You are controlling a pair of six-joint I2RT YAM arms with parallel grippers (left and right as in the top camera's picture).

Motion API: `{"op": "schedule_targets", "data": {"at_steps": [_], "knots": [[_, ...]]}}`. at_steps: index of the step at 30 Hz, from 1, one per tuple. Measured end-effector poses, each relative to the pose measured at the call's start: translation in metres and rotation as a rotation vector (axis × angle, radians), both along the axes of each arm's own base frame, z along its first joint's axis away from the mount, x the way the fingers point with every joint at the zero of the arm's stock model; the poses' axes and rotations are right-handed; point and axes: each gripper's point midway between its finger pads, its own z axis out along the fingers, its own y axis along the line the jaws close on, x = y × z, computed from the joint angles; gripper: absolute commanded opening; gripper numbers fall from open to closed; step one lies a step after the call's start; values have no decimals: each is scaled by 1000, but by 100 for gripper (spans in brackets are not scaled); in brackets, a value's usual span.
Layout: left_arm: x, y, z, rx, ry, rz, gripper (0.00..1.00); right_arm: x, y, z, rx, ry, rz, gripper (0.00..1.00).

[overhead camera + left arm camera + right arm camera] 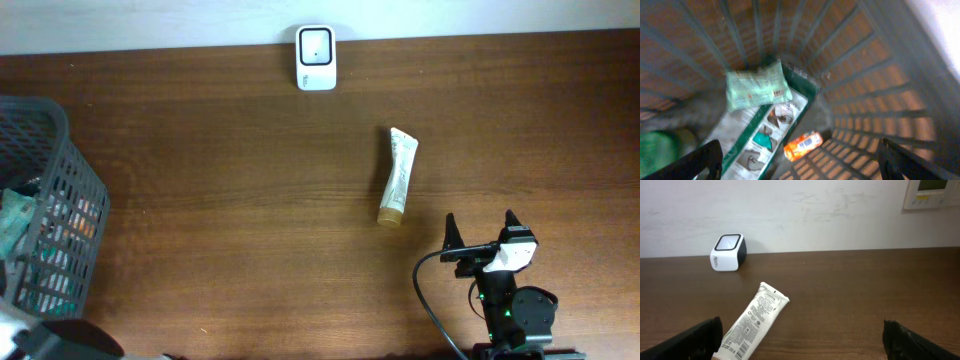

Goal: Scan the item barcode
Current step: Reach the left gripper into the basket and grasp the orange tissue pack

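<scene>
A white barcode scanner (316,58) stands at the table's far edge and also shows in the right wrist view (727,252). A white tube (398,178) with a tan cap lies flat mid-table, printed side with its barcode up (752,325). My right gripper (481,228) rests open near the front edge, just right of the tube's cap, with nothing between its fingers (802,337). My left gripper (800,155) hangs open inside the grey basket (865,85), above a green packet (756,90), a green-and-white box (760,135) and a small orange pack (802,145) showing a barcode. It holds nothing.
The grey mesh basket (70,220) stands at the table's left edge, filled with several items. Part of the left arm (60,340) shows at the bottom left corner. A white wall with a control panel (932,192) rises behind the table.
</scene>
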Motion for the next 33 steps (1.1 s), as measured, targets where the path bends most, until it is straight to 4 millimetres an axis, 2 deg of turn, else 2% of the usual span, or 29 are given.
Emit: {"op": "schedule_targets", "data": {"at_steps": [1, 3, 5, 7, 11, 12, 14, 16, 20, 23, 24, 27, 32, 33], "knots": [[-2, 0, -36, -54, 33, -29, 96, 0, 0, 0, 0, 0, 0, 98], [1, -8, -79, -105, 63, -94, 97, 0, 0, 0, 0, 0, 0, 98], [3, -12, -109, -110, 72, -147, 94, 0, 0, 0, 0, 0, 0, 99], [4, -13, -129, -98, 74, -184, 86, 0, 0, 0, 0, 0, 0, 98], [10, -7, -136, -24, 77, -271, 84, 0, 0, 0, 0, 0, 0, 98], [11, -7, -142, -29, 87, -286, 79, 0, 0, 0, 0, 0, 0, 98], [13, -7, -158, -54, 106, -310, 78, 0, 0, 0, 0, 0, 0, 98], [18, -13, -177, -89, 103, -389, 78, 0, 0, 0, 0, 0, 0, 98], [31, -28, -180, -62, 40, -596, 79, 0, 0, 0, 0, 0, 0, 98], [32, -30, -183, -44, 40, -648, 73, 0, 0, 0, 0, 0, 0, 98], [31, -31, -191, -61, 51, -657, 69, 0, 0, 0, 0, 0, 0, 98], [28, -37, -222, -147, 77, -670, 66, 0, 0, 0, 0, 0, 0, 98], [32, -40, -225, -153, 64, -684, 57, 0, 0, 0, 0, 0, 0, 98], [34, -43, -225, -152, 64, -693, 50, 0, 0, 0, 0, 0, 0, 98]]}}
